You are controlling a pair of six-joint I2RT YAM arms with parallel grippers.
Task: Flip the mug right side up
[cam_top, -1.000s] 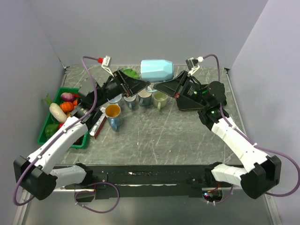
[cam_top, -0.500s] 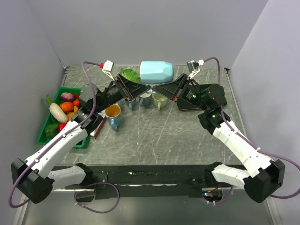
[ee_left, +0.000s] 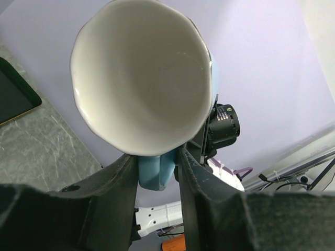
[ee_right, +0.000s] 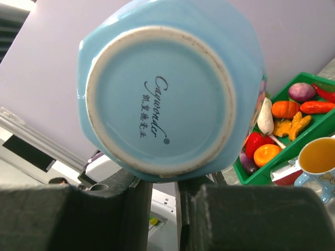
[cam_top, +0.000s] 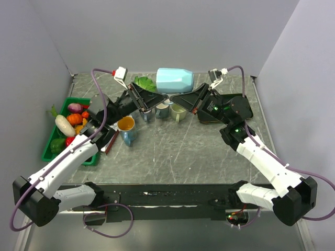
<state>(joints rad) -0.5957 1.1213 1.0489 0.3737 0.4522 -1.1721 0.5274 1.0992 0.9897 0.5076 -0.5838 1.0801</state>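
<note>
Plain lilac-grey walls (cam_top: 157, 31) close in three sides of the grey, white-veined table (cam_top: 172, 151) where my two arms are bolted. A green tray (cam_top: 47, 151) of vegetables (cam_top: 73, 117) sits at the table's left edge. The mug (cam_top: 175, 79), pale blue, is off the table near the back wall, lying on its side between my two wrists, with its white inside facing my left wrist camera and its printed base facing my right one. Below it on the table stands a row of cups (cam_top: 170, 109), and one with an orange inside (cam_top: 126, 124) is nearer the tray. My left gripper (ee_left: 157, 157) is closing on a blue part at the mug's lower edge; the rim hides what that part is. My right gripper (ee_right: 165, 183) sits under the base with its fingers close together, and I cannot tell whether they pinch anything. From overhead both wrists cover the grip points and parts of the cups.
</note>
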